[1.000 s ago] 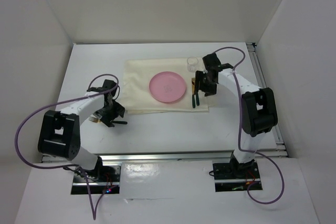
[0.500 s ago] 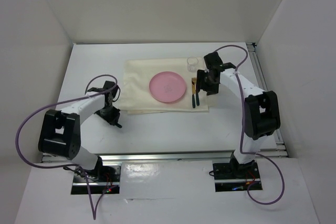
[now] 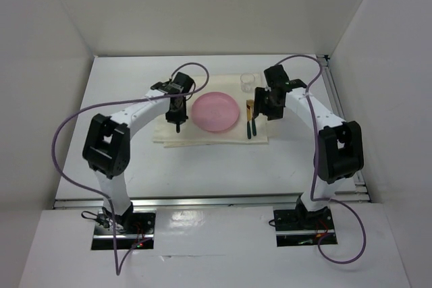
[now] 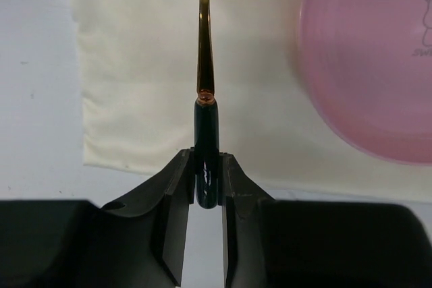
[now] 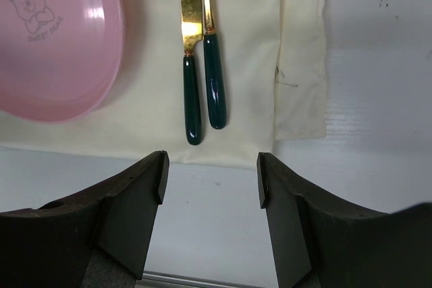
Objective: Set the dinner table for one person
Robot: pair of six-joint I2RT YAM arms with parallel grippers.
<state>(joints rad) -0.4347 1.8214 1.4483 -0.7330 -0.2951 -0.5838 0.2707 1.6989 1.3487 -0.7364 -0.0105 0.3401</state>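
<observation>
Your left claw (image 4: 206, 158) has swung in from the bare left of the counter (image 3: 115, 79). It now grips a gold utensil (image 4: 205, 79) by its dark handle over the mat (image 4: 135, 65), left of the plate (image 4: 378, 65). That piece looks ready to set down. Your right claw (image 5: 210, 166) hangs open above the knife (image 5: 192, 65).

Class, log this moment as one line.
left gripper: shut on gold, green-handled utensil over cream cloth mat | right gripper: open | pink round plate: on mat | two matching utensils: right of plate
</observation>
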